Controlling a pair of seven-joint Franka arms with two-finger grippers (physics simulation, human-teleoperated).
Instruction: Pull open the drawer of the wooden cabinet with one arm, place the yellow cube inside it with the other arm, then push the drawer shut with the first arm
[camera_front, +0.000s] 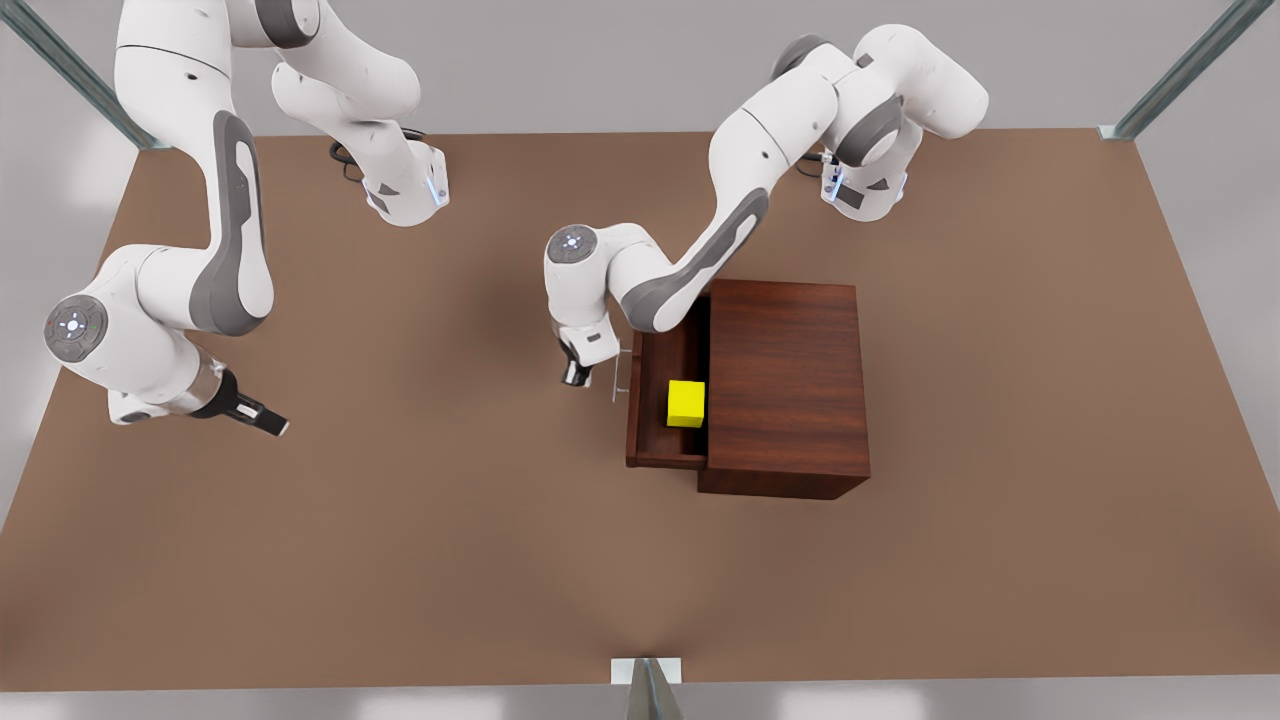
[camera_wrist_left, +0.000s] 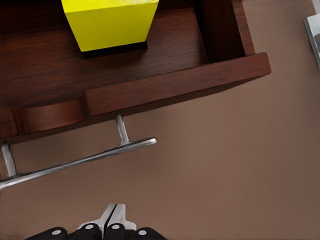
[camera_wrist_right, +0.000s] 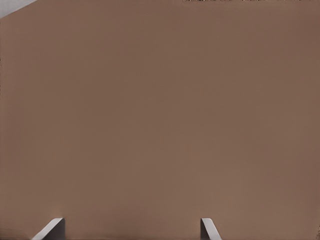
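The wooden cabinet (camera_front: 785, 385) stands right of the table's middle, its drawer (camera_front: 660, 440) pulled out toward the front view's left. Inside the drawer rests the yellow cube (camera_front: 686, 403) (camera_wrist_left: 111, 22), close to the cabinet body. The silver bar handle (camera_front: 620, 376) (camera_wrist_left: 75, 162) is free. My left gripper (camera_front: 577, 375) (camera_wrist_left: 114, 215) is shut on nothing, just off the handle on the side away from the drawer. Far to the front view's left, my right gripper (camera_front: 258, 415) (camera_wrist_right: 132, 227) hangs open over bare table, with nothing between its fingers (camera_wrist_right: 210, 227).
The brown table (camera_front: 450, 560) spreads wide around the cabinet. Metal frame posts (camera_front: 648, 690) stand at the table's edges and corners. The left arm's forearm reaches over the cabinet's far corner.
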